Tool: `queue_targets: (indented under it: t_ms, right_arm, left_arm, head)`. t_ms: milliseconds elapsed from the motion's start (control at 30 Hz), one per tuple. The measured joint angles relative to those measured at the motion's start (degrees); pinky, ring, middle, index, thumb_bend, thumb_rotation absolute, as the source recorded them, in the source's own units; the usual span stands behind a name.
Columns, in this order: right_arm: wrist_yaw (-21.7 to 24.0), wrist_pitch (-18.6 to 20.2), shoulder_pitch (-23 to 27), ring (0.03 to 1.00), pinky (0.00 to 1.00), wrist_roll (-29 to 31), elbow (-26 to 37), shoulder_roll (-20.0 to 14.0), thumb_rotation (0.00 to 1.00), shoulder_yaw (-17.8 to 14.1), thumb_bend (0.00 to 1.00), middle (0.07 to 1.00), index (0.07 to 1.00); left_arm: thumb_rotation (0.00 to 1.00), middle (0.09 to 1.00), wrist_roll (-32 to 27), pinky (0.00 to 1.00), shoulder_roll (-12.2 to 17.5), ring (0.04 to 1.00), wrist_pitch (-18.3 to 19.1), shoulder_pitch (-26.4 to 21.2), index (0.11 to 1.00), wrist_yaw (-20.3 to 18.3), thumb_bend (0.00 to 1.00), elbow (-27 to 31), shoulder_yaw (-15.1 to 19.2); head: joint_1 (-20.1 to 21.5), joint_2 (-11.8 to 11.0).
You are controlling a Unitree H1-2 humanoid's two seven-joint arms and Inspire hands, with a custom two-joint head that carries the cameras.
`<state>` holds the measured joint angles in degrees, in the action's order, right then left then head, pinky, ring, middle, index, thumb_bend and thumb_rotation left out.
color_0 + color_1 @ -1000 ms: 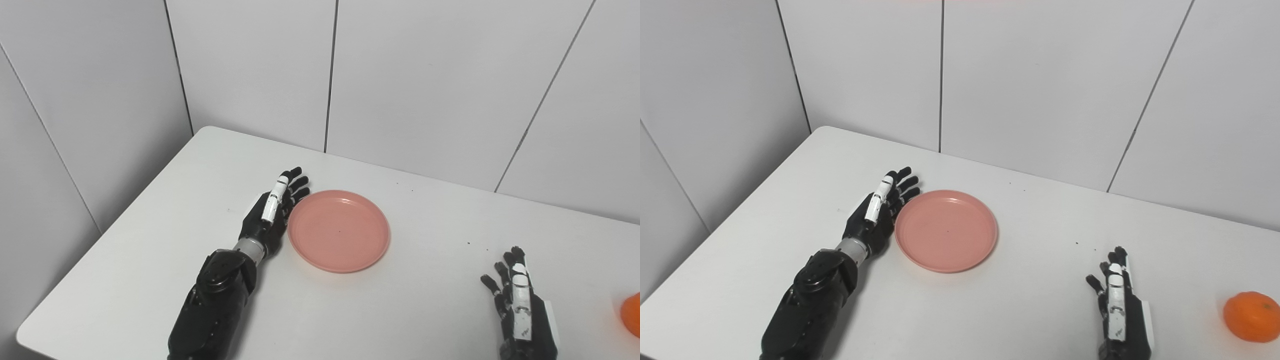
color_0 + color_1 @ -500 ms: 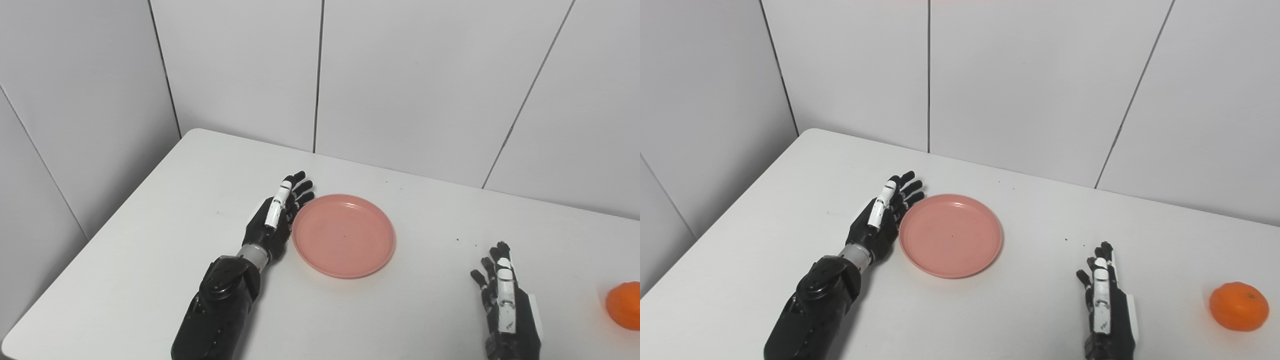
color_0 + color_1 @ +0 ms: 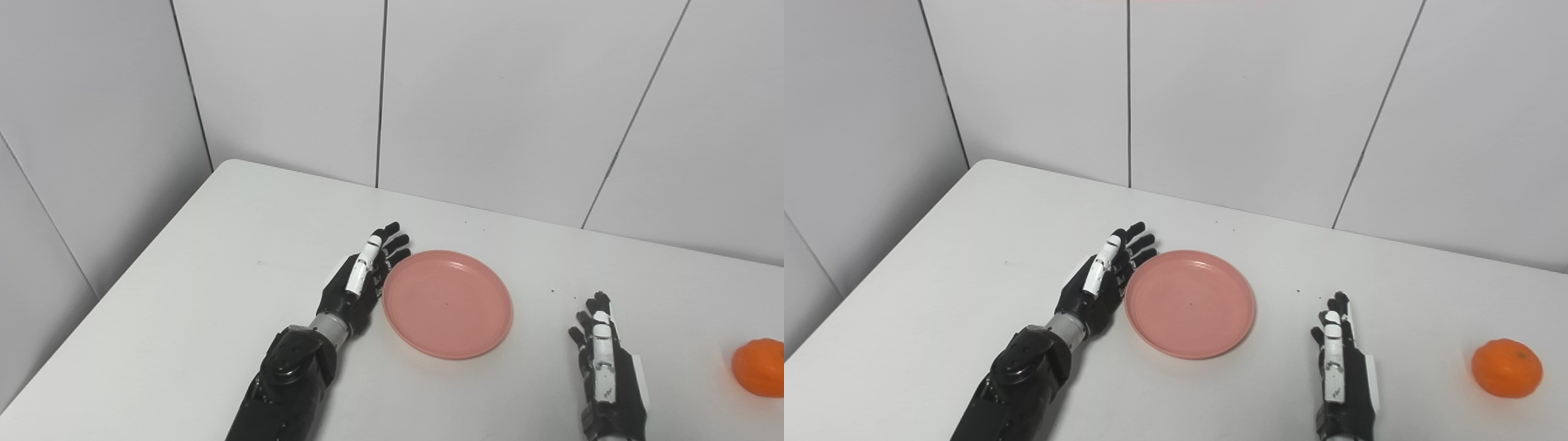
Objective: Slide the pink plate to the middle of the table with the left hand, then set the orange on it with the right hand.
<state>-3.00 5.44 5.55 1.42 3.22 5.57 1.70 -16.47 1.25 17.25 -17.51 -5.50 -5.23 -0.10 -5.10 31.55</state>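
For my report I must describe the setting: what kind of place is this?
Probably a lab or test room: a bare white table in a corner of plain grey panel walls, with only a pink plate and an orange.

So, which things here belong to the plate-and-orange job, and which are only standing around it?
Belong to the job:
round pink plastic plate
round orange fruit
left hand, flat against the plate's edge
right hand, open, waiting

Only around it:
white table
white panelled wall
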Motion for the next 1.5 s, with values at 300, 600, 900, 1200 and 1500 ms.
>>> queue_targets:
  t_ms: [300,600,900,1200,1500]
  right_arm:
    - [-0.3,0.76,0.0,0.966,0.98,-1.23,0.61,0.5,1.0,0.29,0.26,0.98,0.982]
    - [-0.54,2.59,0.02,0.961,0.97,-1.7,1.72,1.14,1.0,0.4,0.27,0.978,0.978]
    - [-1.54,2.61,0.06,0.952,0.95,-2.54,1.74,1.52,1.0,0.63,0.28,0.97,0.972]
    - [-1.69,4.03,0.35,0.944,0.96,-2.66,2.25,1.6,1.0,0.68,0.29,0.968,0.971]
    - [-1.81,5.64,0.57,0.953,0.97,-2.63,3.08,1.59,1.0,0.45,0.31,0.972,0.97]
  left_arm:
    - [1.0,0.928,2.26,0.92,-1.06,0.92,0.37,1.24,0.922,0.27,0.36,1.95,-1.91]
    - [1.0,0.931,4.57,0.92,-2.09,0.922,2.06,3.29,0.926,0.87,0.38,5.07,-3.44]
    - [1.0,0.941,4.62,0.93,-2.22,0.936,2.23,4.22,0.934,0.8,0.37,6.3,-4.41]
    - [1.0,0.938,4.58,0.94,-2.26,0.935,2.23,4.57,0.927,0.73,0.37,6.59,-4.39]
    - [1.0,0.939,4.45,0.93,-2.29,0.932,2.14,4.68,0.923,0.44,0.38,6.52,-3.69]
  head:
    - [1.32,1.58]
    - [2.82,2.82]
    - [4.31,3.52]
    - [6.86,3.78]
    - [10.99,3.87]
